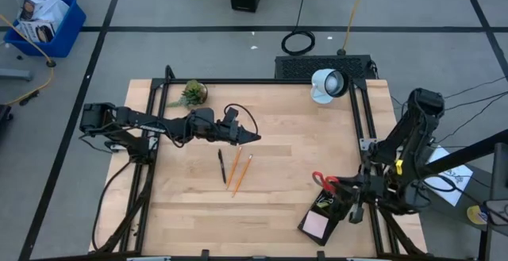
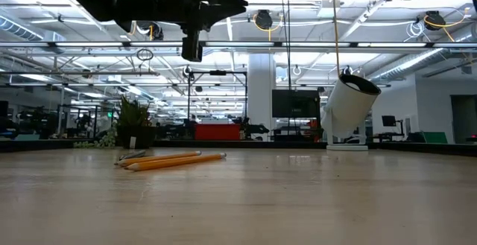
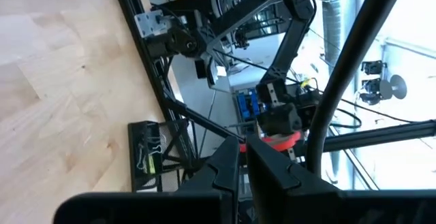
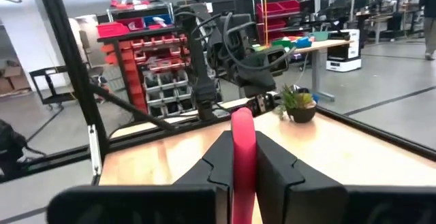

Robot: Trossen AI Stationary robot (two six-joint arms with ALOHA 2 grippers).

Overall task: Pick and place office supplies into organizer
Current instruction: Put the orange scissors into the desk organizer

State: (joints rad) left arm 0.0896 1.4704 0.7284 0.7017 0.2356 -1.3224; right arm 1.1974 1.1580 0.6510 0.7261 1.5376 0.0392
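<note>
Scissors (image 1: 320, 178) sit clamped in right gripper (image 1: 337, 186) above organizer (image 1: 324, 216); left gripper (image 1: 252, 137) shut.

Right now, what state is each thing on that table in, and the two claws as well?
left gripper: shut, empty, raised above the table.
right gripper: shut on the red-handled scissors, by the organizer.
organizer: at the table's edge, pink sticky-note pad inside.
pencils: two, lying flat, not yet in.
black pen: lying flat beside them.
lamp: standing, head tilted.
potted plant: upright.
</note>
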